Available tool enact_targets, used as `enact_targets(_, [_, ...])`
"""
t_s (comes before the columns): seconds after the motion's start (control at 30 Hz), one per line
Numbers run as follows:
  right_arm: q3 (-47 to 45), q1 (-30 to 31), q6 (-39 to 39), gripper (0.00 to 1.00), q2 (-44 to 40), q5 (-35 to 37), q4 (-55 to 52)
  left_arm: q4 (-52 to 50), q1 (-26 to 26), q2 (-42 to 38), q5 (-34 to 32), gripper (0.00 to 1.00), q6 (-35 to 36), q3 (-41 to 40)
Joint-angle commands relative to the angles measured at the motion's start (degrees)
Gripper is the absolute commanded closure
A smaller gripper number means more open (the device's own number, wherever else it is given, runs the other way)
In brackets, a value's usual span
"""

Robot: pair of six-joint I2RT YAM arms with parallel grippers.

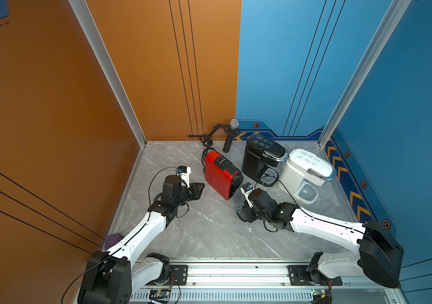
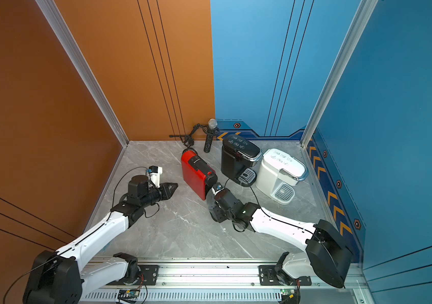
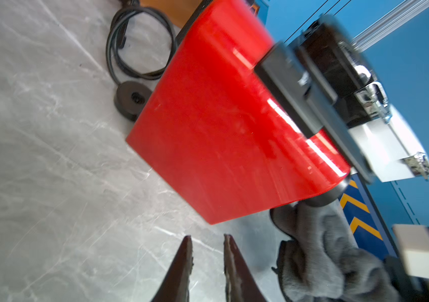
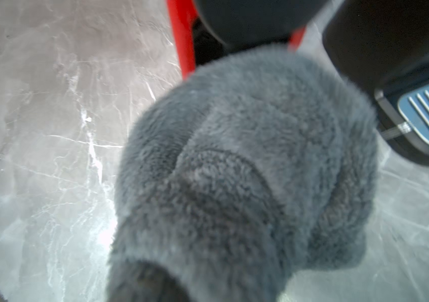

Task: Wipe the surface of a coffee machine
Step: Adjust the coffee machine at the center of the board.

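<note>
The red coffee machine (image 1: 221, 173) (image 2: 196, 171) (image 3: 229, 136) stands mid-table, its black spout end facing the front. A fluffy grey cloth (image 4: 247, 170) (image 3: 326, 248) is bunched at that spout end, low by the table, and my right gripper (image 1: 244, 210) is shut on it. The cloth hides the jaws in the right wrist view. My left gripper (image 3: 207, 236) (image 1: 202, 186) hovers left of the red machine's side. Its fingers stand a small way apart with nothing between them. Whether the cloth touches the machine I cannot tell.
A black coffee machine (image 1: 261, 158) and a white one (image 1: 304, 171), both with writing on their lids, stand right of the red one. A microphone (image 1: 232, 134) on a stand and a coiled cable (image 3: 140, 41) sit at the back wall. A purple object (image 1: 112, 239) lies front left.
</note>
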Motion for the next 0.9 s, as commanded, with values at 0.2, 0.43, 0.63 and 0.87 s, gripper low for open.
enact_targets(0.2, [-3.15,-7.65,8.26,1.00,10.43,-6.82,19.34,-2.87,-6.79,7.30,-8.51,0.75,0.87,14.20])
enact_targets(0.43, [2.46,-11.19,11.80,1.00,23.17,-16.40,32.83,-7.51,-9.17,13.96,-13.25,0.74,3.07,23.90])
enact_targets(0.63, [3.14,-13.15,15.22,1.00,28.86,-18.36,42.26,-12.12,-9.26,19.76,-14.75,0.73,5.11,32.73])
enact_targets(0.87, [4.11,-13.10,18.44,1.00,34.85,-21.55,54.04,-15.09,-9.17,27.61,-14.04,0.73,6.36,40.11])
